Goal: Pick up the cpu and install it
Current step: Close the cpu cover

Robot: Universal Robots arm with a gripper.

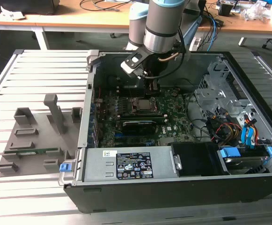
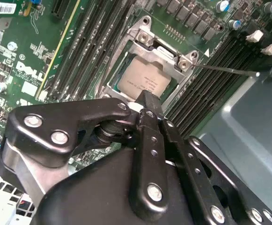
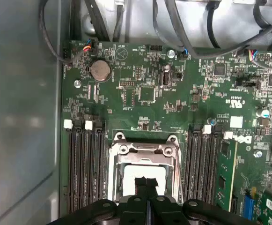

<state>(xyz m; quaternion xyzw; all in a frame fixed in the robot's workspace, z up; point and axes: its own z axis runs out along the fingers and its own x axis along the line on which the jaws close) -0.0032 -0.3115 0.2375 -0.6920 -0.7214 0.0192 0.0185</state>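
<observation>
Silvery-white metal marked the cpu (image 2: pixel 141 79), which lay flat inside the socket frame (image 3: pixel 145 151) on the green motherboard (image 3: pixel 173 93), toward the far middle of the open case (image 1: pixel 173 194) in the exterior view. The fingers (image 3: pixel 141 183) held nothing. They were clenched together, tip against tip, and poised right over the near edge of the chip. Whether the tips actually touched its top could not be told. Black memory slots (image 3: pixel 84 168) ran along both sides of the socket, and a thin metal lever (image 2: pixel 224 70) stuck out from one corner of the frame.

By the look of it, the chip had been set in place, so most of the risk lay in the contact itself. If one corner was riding on the socket's rim rather than lying square, any downward push from the closed tips would probably load the chip unevenly and could damage the contacts beneath. A sideways drift while touching could scrape the lid or nudge the chip askew, since it was not clear that the frame was clamping it. The tips also stood close to the frame's near bar, so a slanted path could catch on it, or on the lever, and jolt the board. The arm (image 1: pixel 161 28) hung low inside the case, and its looped cable (image 1: pixel 172 56) might have snagged there.
</observation>
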